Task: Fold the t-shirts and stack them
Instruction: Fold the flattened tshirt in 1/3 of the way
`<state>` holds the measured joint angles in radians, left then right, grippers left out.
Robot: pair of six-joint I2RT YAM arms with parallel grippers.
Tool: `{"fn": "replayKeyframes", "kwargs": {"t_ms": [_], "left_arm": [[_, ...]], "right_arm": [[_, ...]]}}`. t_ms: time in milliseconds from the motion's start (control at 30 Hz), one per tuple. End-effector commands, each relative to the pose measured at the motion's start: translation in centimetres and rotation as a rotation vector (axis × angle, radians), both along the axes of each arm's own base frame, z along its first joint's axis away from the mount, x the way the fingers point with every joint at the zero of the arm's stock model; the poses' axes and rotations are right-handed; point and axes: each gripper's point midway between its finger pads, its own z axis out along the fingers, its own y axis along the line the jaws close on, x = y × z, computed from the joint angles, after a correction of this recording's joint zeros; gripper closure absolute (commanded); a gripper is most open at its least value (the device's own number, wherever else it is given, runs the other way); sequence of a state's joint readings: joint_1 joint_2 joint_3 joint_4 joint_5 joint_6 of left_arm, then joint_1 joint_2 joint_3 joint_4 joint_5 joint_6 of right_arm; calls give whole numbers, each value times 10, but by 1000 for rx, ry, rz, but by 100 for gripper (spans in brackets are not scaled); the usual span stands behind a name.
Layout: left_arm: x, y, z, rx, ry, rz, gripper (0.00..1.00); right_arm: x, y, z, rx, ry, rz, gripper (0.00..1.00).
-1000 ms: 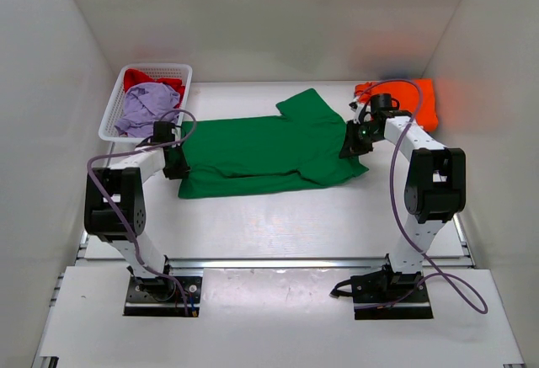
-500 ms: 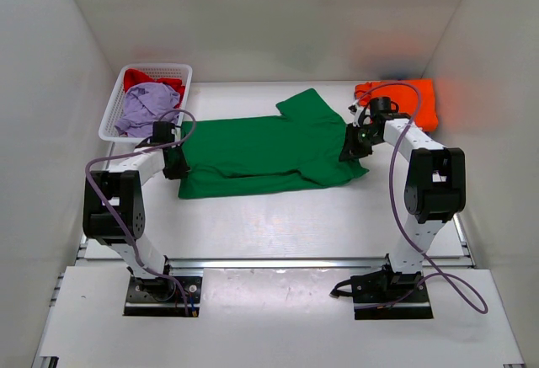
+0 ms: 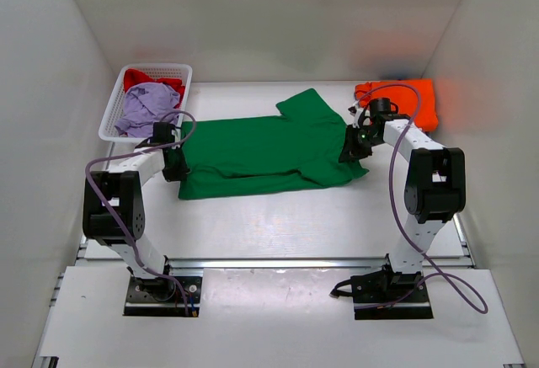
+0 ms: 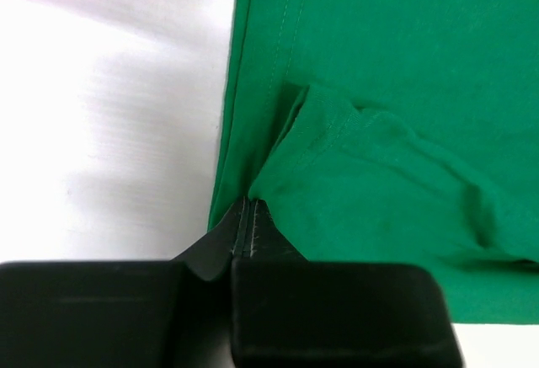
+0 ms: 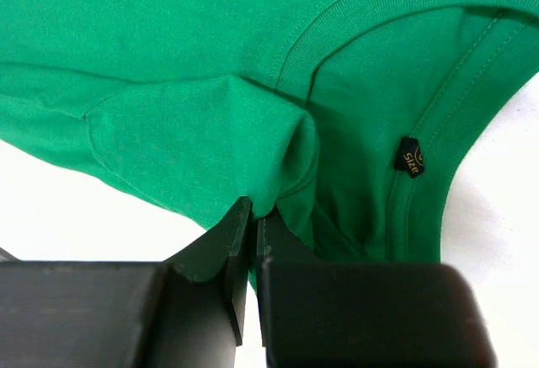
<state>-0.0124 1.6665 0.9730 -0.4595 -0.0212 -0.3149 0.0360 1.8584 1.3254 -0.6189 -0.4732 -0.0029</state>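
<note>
A bright green t-shirt [image 3: 261, 149] lies spread across the middle of the table, hem to the left, collar to the right. My left gripper [image 3: 175, 164] is shut on a pinch of its hem edge [image 4: 278, 145]. My right gripper [image 3: 352, 145] is shut on a fold of green cloth [image 5: 253, 145] beside the collar, where a black size tag [image 5: 409, 156] shows. A folded orange t-shirt [image 3: 404, 100] lies at the back right. Lavender [image 3: 147, 103] and red [image 3: 143, 77] t-shirts sit in the basket. No blue t-shirt is in view.
A white plastic mesh basket [image 3: 108, 120] stands at the back left, just behind my left gripper. White walls close in the table on the left, back and right. Purple cables loop off both arms.
The left gripper has closed and the right one has stayed shut on the green t-shirt. The left gripper has edged slightly left and the right one slightly to the front, drawing the cloth a little tauter.
</note>
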Motion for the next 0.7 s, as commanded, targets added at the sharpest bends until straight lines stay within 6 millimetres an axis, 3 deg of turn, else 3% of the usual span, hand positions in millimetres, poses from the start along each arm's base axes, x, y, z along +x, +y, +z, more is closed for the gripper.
{"fn": "replayKeyframes", "kwargs": {"t_ms": [0, 267, 667], "left_arm": [[0, 1, 25, 0, -39, -3, 100], [-20, 2, 27, -10, -23, 5, 100], [-41, 5, 16, 11, 39, -5, 100]], "right_arm": [[2, 0, 13, 15, -48, -2, 100], [2, 2, 28, 38, -67, -21, 100], [7, 0, 31, 36, -74, -23, 100]]}}
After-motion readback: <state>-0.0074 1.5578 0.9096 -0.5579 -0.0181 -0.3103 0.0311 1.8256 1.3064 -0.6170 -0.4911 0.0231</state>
